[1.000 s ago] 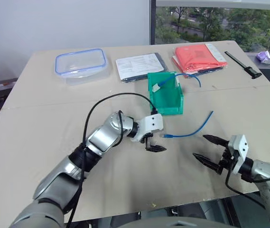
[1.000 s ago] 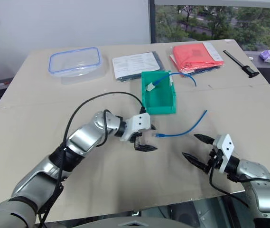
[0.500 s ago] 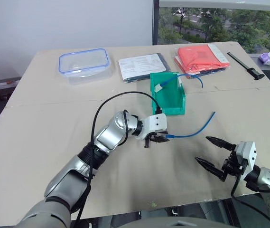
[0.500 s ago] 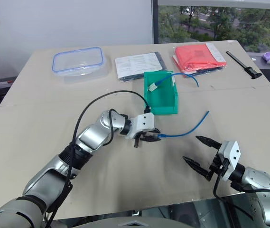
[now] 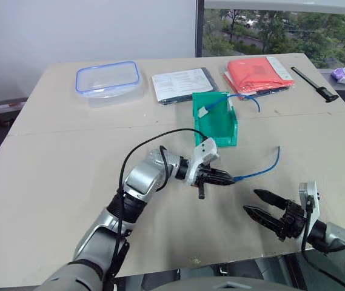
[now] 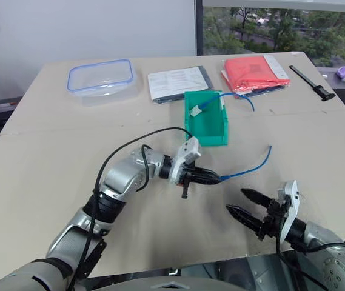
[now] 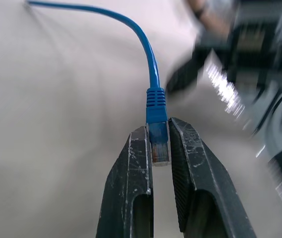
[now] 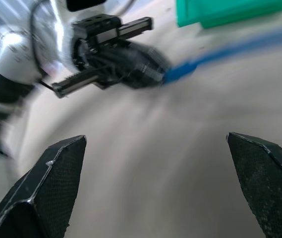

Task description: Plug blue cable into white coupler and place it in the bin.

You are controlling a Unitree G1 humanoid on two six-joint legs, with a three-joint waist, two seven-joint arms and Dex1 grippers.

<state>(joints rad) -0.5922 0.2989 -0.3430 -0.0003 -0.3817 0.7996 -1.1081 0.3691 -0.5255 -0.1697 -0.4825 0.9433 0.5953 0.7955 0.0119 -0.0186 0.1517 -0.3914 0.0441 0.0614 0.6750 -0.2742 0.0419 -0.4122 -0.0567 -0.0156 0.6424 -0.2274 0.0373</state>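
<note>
My left gripper is shut on the plug end of the blue cable, just above the table in front of the bin. In the left wrist view the clear plug sits pinched between the two black fingers. The rest of the cable curves away toward the right over the tabletop. My right gripper stands open near the table's front edge, pointing at the left gripper with nothing between its fingers. The white coupler is in the green bin.
The green bin holds another blue cable joined to the white coupler. At the back lie a clear container with a blue rim, papers, a red folder and a black tool.
My left gripper has shut on the cable's plug, rolled, and carried it to the right, dragging the cable along. My right gripper has rolled and drawn back toward the table's front edge.
</note>
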